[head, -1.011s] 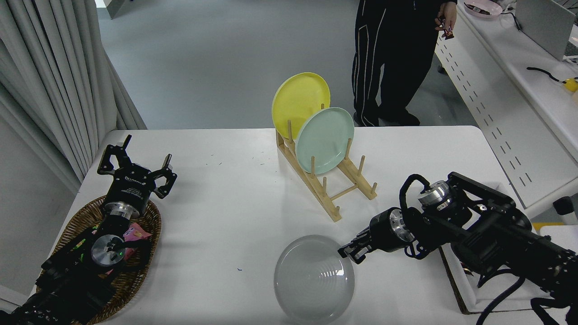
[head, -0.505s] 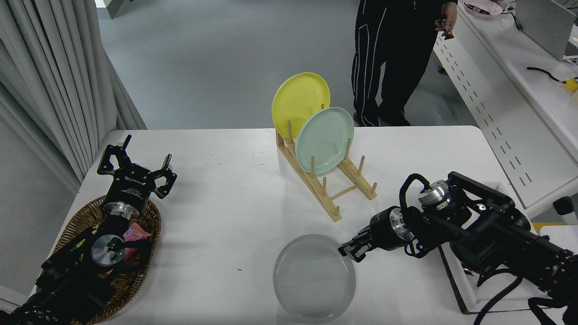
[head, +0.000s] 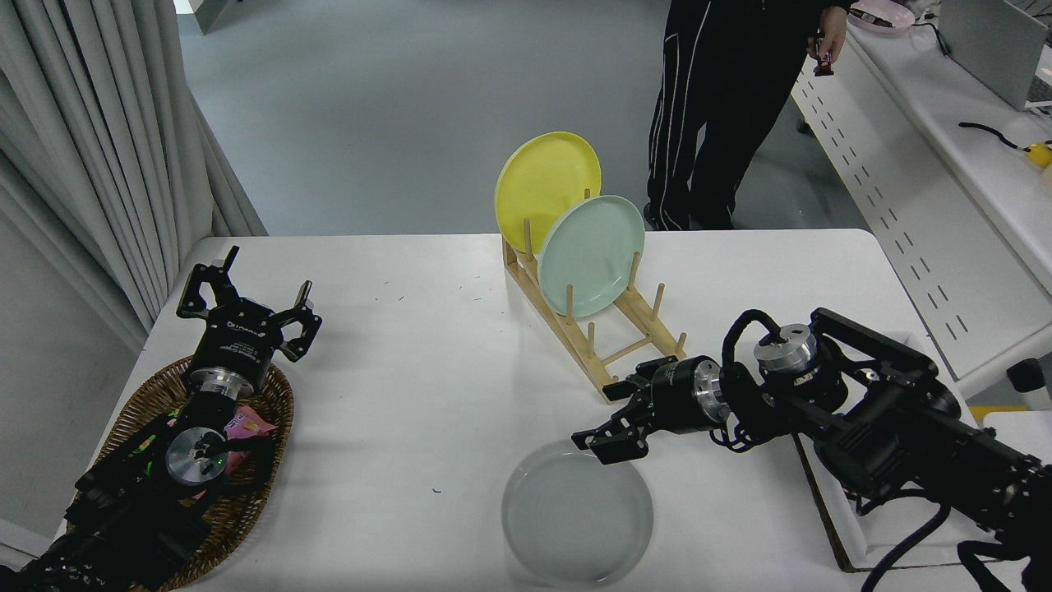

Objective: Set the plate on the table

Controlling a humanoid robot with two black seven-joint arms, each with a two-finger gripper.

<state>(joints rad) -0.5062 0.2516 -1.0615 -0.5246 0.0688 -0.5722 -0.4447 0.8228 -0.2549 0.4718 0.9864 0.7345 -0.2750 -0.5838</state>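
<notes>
We saw white lettering on the left gripper (head: pixel 246 306), too small to read; its fingers were spread, and it lay parked over a wicker basket (head: pixel 275 395) holding pink wrapped packets. A wooden rack (head: pixel 593 341) beyond the right gripper's fingers held a yellow plate (head: pixel 542 185) and a mint green plate (head: pixel 590 253) upright. The pale grey plate (head: pixel 577 516) lay flat, rim up, on the white table (head: pixel 427 370), just below the right gripper (head: pixel 612 427). Half a second before, those fingers sat at the plate's right rim; now they had lifted clear, released and apart, above its far edge. A person (head: pixel 723 99) stood past the table.
</notes>
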